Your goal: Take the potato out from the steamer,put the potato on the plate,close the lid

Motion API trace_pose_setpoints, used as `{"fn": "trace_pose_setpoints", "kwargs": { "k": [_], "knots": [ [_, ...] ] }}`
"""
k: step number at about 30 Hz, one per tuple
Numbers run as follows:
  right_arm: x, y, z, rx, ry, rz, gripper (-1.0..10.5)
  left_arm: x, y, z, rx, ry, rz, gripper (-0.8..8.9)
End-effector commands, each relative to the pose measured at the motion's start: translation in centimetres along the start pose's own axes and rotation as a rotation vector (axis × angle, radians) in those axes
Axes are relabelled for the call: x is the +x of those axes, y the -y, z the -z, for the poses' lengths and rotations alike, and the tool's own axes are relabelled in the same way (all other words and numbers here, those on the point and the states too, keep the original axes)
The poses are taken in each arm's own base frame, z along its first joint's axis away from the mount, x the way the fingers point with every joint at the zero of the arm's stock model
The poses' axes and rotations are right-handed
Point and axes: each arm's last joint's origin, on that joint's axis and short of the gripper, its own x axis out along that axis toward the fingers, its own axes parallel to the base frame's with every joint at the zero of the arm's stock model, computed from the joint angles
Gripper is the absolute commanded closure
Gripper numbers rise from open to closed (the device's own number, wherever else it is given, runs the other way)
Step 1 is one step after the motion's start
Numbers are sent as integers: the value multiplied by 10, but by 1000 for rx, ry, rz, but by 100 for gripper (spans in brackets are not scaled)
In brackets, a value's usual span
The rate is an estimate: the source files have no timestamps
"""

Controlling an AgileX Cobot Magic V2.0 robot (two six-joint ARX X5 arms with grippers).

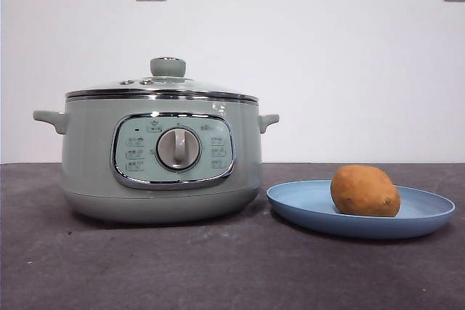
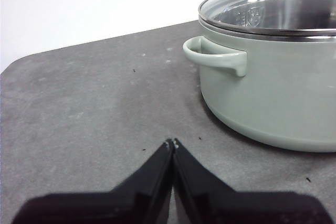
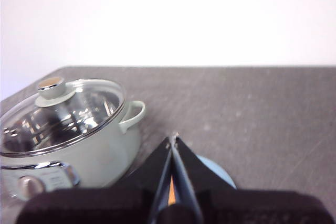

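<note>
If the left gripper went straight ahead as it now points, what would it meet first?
Probably nothing: the left gripper, shut, points over bare table, passing beside the steamer; its handle seems clear, though depth is uncertain.

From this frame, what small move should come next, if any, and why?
Probably none beyond keeping both arms parked. The orange-brown oval potato already lies on the shallow light-blue plate, and the glass lid with its green knob sits on the sage-green steamer pot. The left hand and right hand are shut, holding nothing.
</note>
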Motion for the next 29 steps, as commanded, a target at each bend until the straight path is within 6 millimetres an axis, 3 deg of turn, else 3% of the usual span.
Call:
{"fn": "trace_pose_setpoints", "kwargs": {
  "k": [1, 8, 13, 23, 29],
  "knots": [
    [5, 4, 26, -18, 40, 20, 946, 1, 0, 5, -8, -13, -2, 817],
    [11, 11, 78, -24, 65, 62, 946, 1, 0, 5, -8, -13, -2, 817],
    [14, 14, 101, -12, 47, 82, 946, 1, 0, 5, -8, -13, -2, 817],
    [15, 16, 118, 25, -63, 90, 946, 1, 0, 5, -8, -13, -2, 817],
    [15, 16, 117, 68, -55, 89, 946, 1, 0, 5, -8, -12, -2, 817]
  ]
}}
